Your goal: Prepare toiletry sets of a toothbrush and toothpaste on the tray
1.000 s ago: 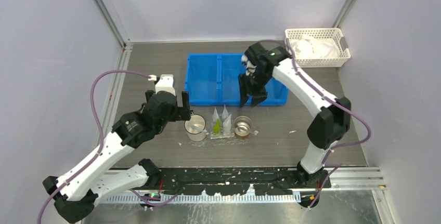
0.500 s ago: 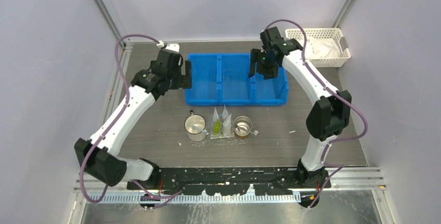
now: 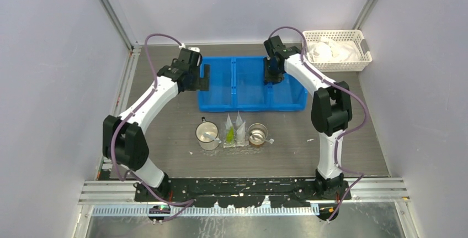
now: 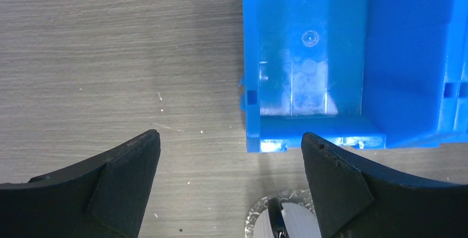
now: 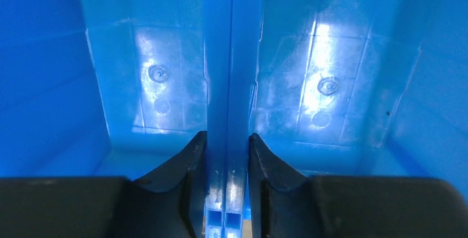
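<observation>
— So, what does the wrist camera add?

— My right gripper (image 5: 227,136) pinches the divider (image 5: 226,56) of the blue bin (image 3: 221,91); overhead hides that. My left gripper (image 4: 230,134) gapes wide at the bin's corner. The tray (image 3: 236,143) sits between a white mug (image 3: 207,134) and a steel mug (image 3: 257,134), with pointed toiletry sets (image 3: 230,132) upright inside. Both arms have swung back from it.

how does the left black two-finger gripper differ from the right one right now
The left gripper is wide open with nothing between its fingers; the right gripper is closed tight on the divider wall of the blue plastic bin. The left gripper sits above the bin's outer corner and the grey wood-grain table; the right gripper is over the bin's interior. Both are at the bin, away from the small clear plastic tray.
</observation>
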Action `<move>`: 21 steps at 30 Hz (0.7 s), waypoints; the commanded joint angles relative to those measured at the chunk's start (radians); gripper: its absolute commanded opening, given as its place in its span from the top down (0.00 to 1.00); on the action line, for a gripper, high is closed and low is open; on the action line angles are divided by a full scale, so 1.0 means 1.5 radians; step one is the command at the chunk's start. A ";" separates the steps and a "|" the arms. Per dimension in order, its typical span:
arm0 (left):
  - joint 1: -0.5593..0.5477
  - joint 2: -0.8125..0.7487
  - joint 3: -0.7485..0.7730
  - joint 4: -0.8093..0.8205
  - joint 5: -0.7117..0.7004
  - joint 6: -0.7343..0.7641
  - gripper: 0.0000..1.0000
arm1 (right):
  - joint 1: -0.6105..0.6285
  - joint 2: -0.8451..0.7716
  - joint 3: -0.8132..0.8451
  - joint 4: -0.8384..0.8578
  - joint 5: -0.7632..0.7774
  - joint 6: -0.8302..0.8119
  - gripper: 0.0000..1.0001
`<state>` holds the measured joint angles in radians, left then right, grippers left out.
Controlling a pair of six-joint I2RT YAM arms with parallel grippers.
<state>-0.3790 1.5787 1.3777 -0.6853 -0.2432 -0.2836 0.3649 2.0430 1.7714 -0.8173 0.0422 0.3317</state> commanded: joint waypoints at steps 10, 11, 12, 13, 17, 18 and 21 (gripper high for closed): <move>0.042 0.112 0.052 0.129 -0.032 -0.006 0.01 | 0.005 0.110 0.129 0.074 0.047 0.002 1.00; 0.044 0.117 0.060 0.135 -0.032 -0.003 0.00 | 0.005 0.137 0.163 0.066 0.045 0.001 0.99; 0.047 0.121 0.072 0.138 -0.032 -0.001 0.00 | 0.005 0.157 0.198 0.057 0.043 -0.001 0.99; 0.050 0.127 0.079 0.139 -0.031 0.002 0.00 | 0.004 0.180 0.234 0.047 0.039 -0.002 0.99; 0.061 0.156 0.124 0.137 -0.019 0.004 0.00 | 0.004 0.268 0.380 0.016 0.019 -0.007 0.99; 0.065 0.167 0.133 0.139 -0.016 0.004 0.00 | 0.005 0.291 0.425 0.008 0.018 -0.007 0.99; 0.079 0.204 0.168 0.138 -0.008 0.007 0.00 | 0.003 0.335 0.482 0.003 0.017 -0.008 0.99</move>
<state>-0.2909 1.8336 1.5471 -0.5270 -0.2676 -0.2821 0.3756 2.4577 2.3985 -0.8352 0.1226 0.2974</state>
